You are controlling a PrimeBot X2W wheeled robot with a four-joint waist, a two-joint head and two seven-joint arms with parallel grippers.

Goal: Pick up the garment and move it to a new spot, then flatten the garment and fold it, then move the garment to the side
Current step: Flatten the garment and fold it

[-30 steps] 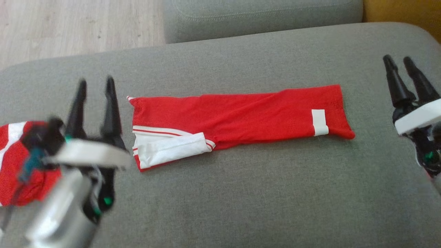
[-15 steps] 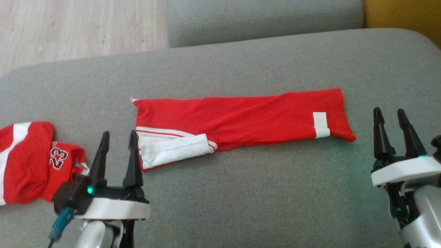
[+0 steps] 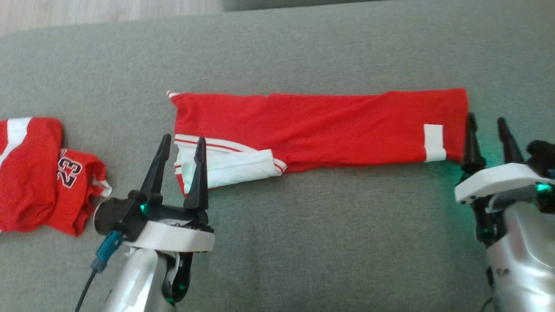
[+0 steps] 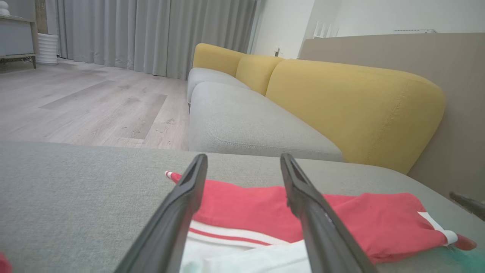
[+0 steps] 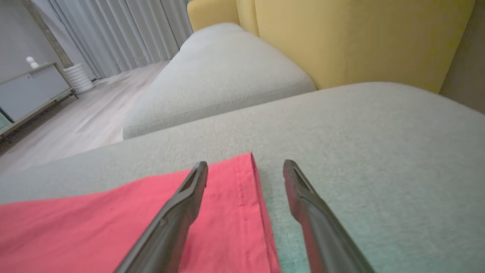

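Left gripper point(image 3: 183, 138), jaws spread and empty, stood at the white-trimmed left end of the garment point(image 3: 321, 130). Right gripper point(image 3: 485, 118), likewise spread and empty, straddled its right hem. The garment lay as a long folded red strip on the grey cushion point(image 3: 303, 242); a crumpled red jersey point(image 3: 30, 173) lay well apart, leftward.

The red garment point(image 3: 321, 128) lies flat on the grey sofa cushion point(image 3: 303, 242), folded into a long, narrow strip that runs left to right. At its left end a white panel point(image 3: 230, 167) edged with red-and-white stripes is folded over along the near edge. A small white patch point(image 3: 434, 143) sits near the right end.
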